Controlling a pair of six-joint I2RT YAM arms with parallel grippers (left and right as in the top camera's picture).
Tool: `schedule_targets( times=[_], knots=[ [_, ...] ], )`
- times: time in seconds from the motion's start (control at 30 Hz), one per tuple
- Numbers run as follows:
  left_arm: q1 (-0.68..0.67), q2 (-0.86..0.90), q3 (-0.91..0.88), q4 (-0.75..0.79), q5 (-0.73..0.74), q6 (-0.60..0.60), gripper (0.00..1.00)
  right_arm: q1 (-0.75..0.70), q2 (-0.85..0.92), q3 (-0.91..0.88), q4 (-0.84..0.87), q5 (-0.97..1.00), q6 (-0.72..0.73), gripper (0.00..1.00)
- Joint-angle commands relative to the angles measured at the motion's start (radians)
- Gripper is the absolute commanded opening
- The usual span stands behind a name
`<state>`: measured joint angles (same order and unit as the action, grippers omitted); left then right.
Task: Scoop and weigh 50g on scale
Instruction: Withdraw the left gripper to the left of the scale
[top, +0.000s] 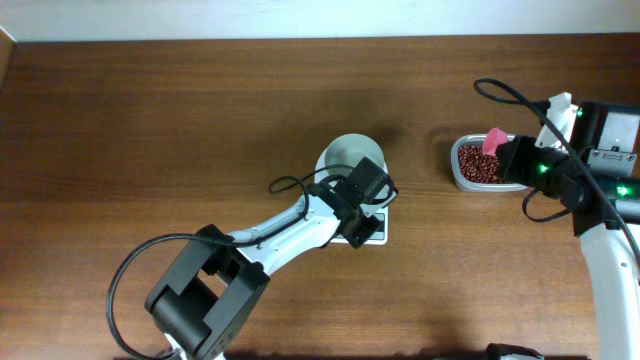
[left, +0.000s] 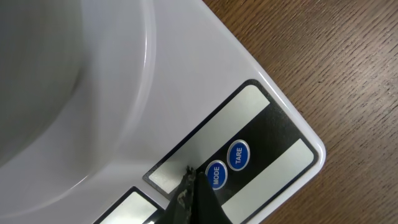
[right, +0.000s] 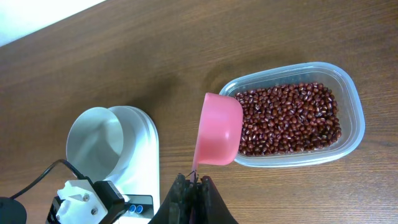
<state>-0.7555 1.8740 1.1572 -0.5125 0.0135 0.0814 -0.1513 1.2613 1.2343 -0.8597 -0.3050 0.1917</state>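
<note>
Dark wood counter, pale wall behind; the left fingers, pressed together, touch the scale beneath them by its MODE button. The right fingers pinch a pink scoop ahead of them, over a tub of beans.

This is looking like a robotics lab: a cabled left arm and right arm are standing over a wood-grain bench, the scale is lying under the left jaws, and a pale wall is running beyond them.
</note>
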Motion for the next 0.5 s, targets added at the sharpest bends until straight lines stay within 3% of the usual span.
schedule_targets(
  times=[0.0,0.23,0.27,0.4,0.47],
  knots=[
    [-0.004,0.015,0.002,-0.047,-0.011,-0.006,0.0,-0.006,-0.007,0.023,0.002,-0.002,0.007,0.04],
    [-0.003,-0.217,0.142,-0.334,-0.012,0.026,0.02,-0.006,-0.007,0.023,-0.01,-0.002,0.007,0.04],
    [-0.003,-0.26,0.149,-0.367,-0.022,0.025,0.09,-0.006,-0.007,0.023,-0.012,-0.002,0.007,0.04],
    [-0.003,-0.405,0.149,-0.463,-0.038,0.025,0.95,-0.006,-0.007,0.023,-0.016,-0.002,0.007,0.04],
    [-0.003,-0.442,0.149,-0.505,-0.085,0.025,0.99,-0.006,-0.007,0.023,-0.015,-0.002,0.007,0.04]
  ],
)
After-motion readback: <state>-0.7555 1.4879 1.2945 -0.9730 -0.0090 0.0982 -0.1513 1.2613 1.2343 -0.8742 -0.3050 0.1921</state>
